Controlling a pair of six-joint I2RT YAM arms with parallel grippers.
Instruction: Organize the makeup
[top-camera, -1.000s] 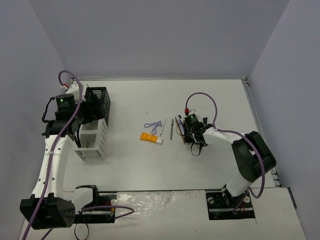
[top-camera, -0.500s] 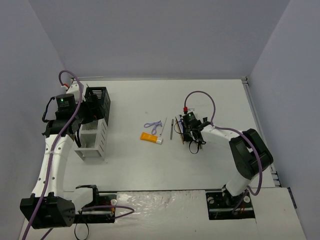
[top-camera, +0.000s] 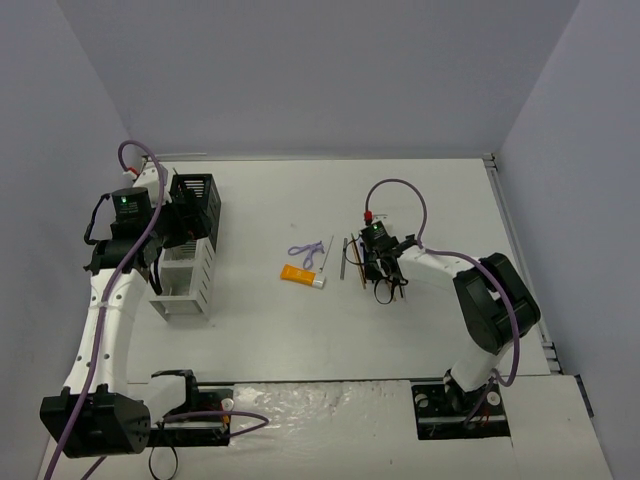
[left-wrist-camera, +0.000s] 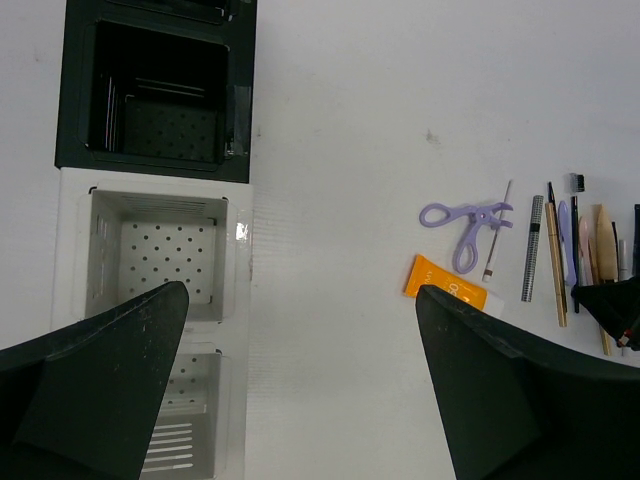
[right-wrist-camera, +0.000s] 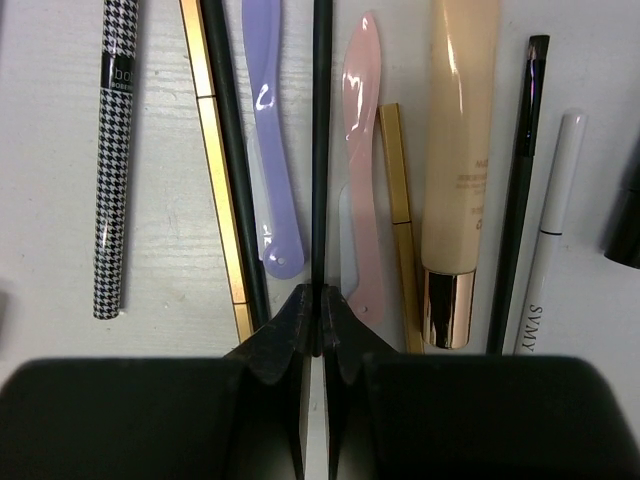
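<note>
The makeup lies mid-table: an orange tube (top-camera: 298, 274), a purple looped tool (top-camera: 308, 251) and a row of thin pencils (top-camera: 350, 258). My right gripper (top-camera: 378, 264) sits low over that row. In the right wrist view it (right-wrist-camera: 321, 322) is shut on a thin black pencil (right-wrist-camera: 321, 140), between a purple spatula (right-wrist-camera: 270, 140) and a pink spatula (right-wrist-camera: 360, 160). My left gripper (left-wrist-camera: 300, 300) is open and empty, high above the rack (left-wrist-camera: 240, 215). From there I see the orange tube (left-wrist-camera: 445, 289) and the purple tool (left-wrist-camera: 462, 222).
The black-and-white compartment rack (top-camera: 205, 262) stands at the left under the left arm. Beside the held pencil lie a houndstooth pen (right-wrist-camera: 114, 160), a gold pencil (right-wrist-camera: 215, 170), a beige tube with a gold cap (right-wrist-camera: 458, 160), a black brush (right-wrist-camera: 520, 180) and a white pen (right-wrist-camera: 548, 240).
My right gripper has shifted a little to the far left, onto the row of pencils. The left arm has not moved.
</note>
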